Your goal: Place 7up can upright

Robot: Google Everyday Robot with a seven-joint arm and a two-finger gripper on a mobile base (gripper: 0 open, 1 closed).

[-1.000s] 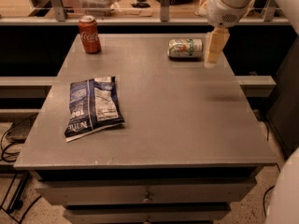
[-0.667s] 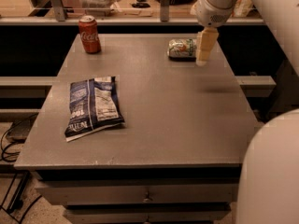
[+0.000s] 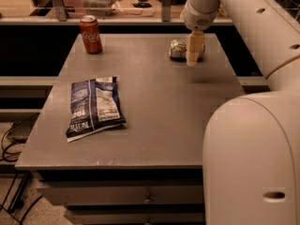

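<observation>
Your claw (image 3: pixel 191 60) hangs pointing down from the arm's wrist at about 1 o'clock on the surface (image 3: pixel 154 107), right over the 7up can (image 3: pixel 178 49) and covering its right-hand part. From this angle the claw reads as one pale block, so you cannot tell how far open it is, nor whether it has hold of anything. It may be just touching the can or a little in front of it. The 7up can lies on its side on the surface near the far right corner, its crumpled-looking silvery end turned toward 9 o'clock, so nothing of the placing is done yet. You are at the approach-and-grasp step. The next move, as I judge it, calls for closing squarely across the can's body without rolling it toward the far edge. After that you lift, turn the wrist until the can's axis is vertical, and set it down flat on its base. Further out, the red Coca-Cola can (image 3: pixel 90 33) stands upright at 11 o'clock, well apart, and a blue snack bag (image 3: pixel 93 108) lies flat at 8 o'clock. Neither is in your way. The arm's big white link (image 3: pixel 253 163) fills the view at 4 o'clock.
</observation>
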